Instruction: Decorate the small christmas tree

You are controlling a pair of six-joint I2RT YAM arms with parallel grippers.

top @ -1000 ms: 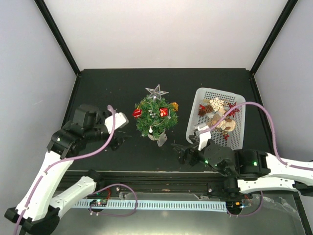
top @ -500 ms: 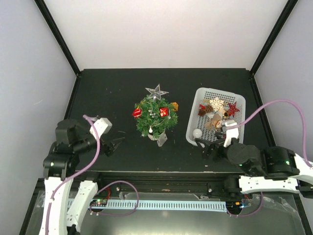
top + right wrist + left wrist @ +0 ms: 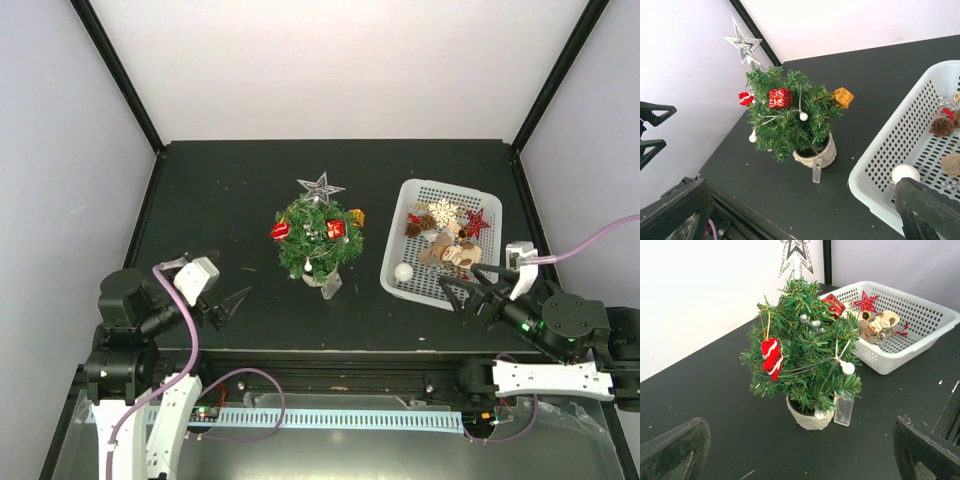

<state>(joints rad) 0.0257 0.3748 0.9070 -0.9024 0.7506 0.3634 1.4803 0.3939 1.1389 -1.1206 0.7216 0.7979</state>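
Observation:
The small christmas tree stands mid-table in its white pot, with a silver star on top, a red stocking, a red gift box, a gold gift box and white beads. It also shows in the left wrist view and the right wrist view. My left gripper is open and empty, near the front edge left of the tree. My right gripper is open and empty, just in front of the white basket.
The basket holds a red star, a white ball, a snowflake, pine cones and other ornaments. A clear plastic tag leans on the pot. Black frame posts and white walls surround the table.
The left arm has drawn back toward the near edge. The left gripper moved left and back. The right gripper moved right, from beside the tree to the basket's near side.

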